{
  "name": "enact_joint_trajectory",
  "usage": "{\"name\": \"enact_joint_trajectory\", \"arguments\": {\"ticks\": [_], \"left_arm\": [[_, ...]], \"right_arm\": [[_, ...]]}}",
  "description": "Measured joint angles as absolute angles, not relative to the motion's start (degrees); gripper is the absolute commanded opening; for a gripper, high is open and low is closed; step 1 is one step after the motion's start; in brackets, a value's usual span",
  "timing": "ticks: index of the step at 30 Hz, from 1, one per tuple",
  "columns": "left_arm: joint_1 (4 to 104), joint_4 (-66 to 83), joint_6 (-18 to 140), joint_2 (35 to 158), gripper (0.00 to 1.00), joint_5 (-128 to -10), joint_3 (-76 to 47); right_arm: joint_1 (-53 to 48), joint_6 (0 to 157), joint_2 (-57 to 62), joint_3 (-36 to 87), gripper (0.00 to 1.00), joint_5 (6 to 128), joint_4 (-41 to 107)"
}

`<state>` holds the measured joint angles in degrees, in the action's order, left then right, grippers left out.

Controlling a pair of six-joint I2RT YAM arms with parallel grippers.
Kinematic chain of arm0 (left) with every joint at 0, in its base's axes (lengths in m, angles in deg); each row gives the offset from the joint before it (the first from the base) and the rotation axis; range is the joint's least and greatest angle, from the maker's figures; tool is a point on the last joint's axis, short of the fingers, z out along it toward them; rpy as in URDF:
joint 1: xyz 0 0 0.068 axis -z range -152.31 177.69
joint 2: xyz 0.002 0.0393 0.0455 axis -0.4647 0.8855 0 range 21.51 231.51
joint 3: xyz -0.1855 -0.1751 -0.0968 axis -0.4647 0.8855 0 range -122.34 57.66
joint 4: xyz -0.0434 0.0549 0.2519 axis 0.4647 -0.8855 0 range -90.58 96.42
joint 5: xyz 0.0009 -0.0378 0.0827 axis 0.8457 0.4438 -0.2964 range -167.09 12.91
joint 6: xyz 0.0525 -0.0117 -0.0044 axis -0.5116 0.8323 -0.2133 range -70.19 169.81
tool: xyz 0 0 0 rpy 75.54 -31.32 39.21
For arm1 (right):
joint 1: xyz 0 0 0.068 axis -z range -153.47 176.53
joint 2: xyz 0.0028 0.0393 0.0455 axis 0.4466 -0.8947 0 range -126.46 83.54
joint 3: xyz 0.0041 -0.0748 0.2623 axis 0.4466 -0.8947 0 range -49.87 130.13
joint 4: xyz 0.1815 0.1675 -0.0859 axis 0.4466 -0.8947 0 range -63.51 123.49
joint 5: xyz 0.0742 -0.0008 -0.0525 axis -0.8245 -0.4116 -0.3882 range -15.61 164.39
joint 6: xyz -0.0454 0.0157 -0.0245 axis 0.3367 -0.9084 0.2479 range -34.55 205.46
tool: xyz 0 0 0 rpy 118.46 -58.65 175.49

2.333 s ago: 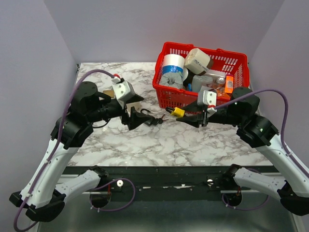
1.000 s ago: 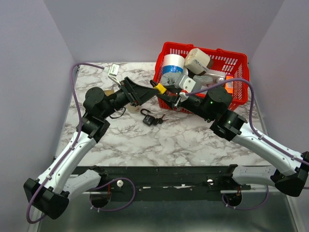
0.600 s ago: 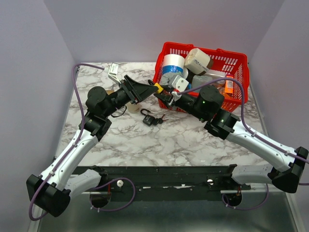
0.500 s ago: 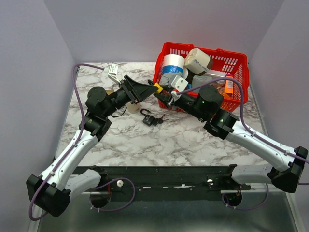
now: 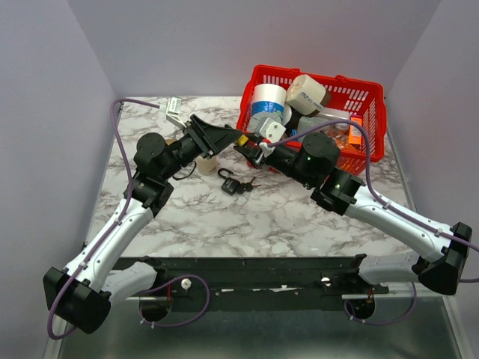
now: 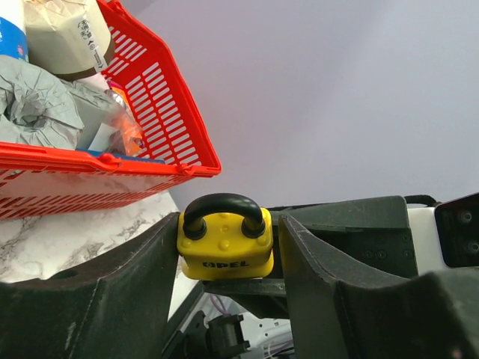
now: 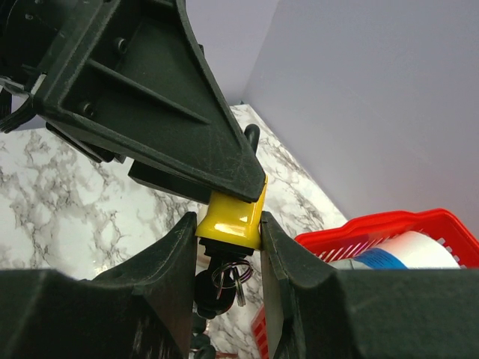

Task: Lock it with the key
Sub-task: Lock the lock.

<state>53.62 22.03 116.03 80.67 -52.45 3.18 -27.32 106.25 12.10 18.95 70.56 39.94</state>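
Note:
A yellow padlock (image 5: 241,137) with a black shackle hangs in the air over the table's back middle. My right gripper (image 5: 252,145) is shut on its body (image 7: 228,217), fingers pressed on both sides. A black-headed key with rings (image 7: 228,284) hangs from the lock's underside. My left gripper (image 5: 233,137) reaches in from the left, its jaws around the same padlock (image 6: 224,247). One finger (image 6: 142,277) touches the lock. A sliver of gap shows at the other finger (image 6: 314,262), so that gripper (image 6: 228,224) is still open.
A red basket (image 5: 372,123) full of tape rolls and wrapped items stands at the back right, just behind both grippers. A small dark padlock with keys (image 5: 230,184) lies on the marble table (image 5: 284,217) below the grippers.
The right arm carried the yellow padlock leftward between the left gripper's fingers. The left jaws narrowed around it. The right grip did not change.

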Motion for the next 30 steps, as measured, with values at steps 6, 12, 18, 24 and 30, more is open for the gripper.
{"name": "enact_joint_trajectory", "arguments": {"ticks": [6, 12, 18, 24, 30], "left_arm": [[53.62, 21.97, 116.09, 80.67, 0.75, -52.69, 3.53], [53.62, 21.29, 116.11, 80.49, 0.69, -52.71, 4.67], [53.62, 21.29, 116.57, 79.99, 0.59, -52.73, 6.07], [53.65, 21.68, 117.4, 79.51, 0.17, -52.67, 6.18], [52.01, 20.13, 117.27, 79.27, 0.0, -51.16, 6.31]], "right_arm": [[-27.43, 106.1, 11.64, 18.95, 0.01, 70.75, 39.97], [-27.43, 105.79, 11.31, 18.95, 0.01, 70.86, 39.99], [-27.43, 105.16, 10.85, 18.95, 0.01, 70.82, 39.88], [-27.47, 104.37, 10.77, 18.95, 0.22, 70.67, 39.81], [-27.49, 100.85, 10.85, 20.46, 0.73, 69.73, 36.47]]}}
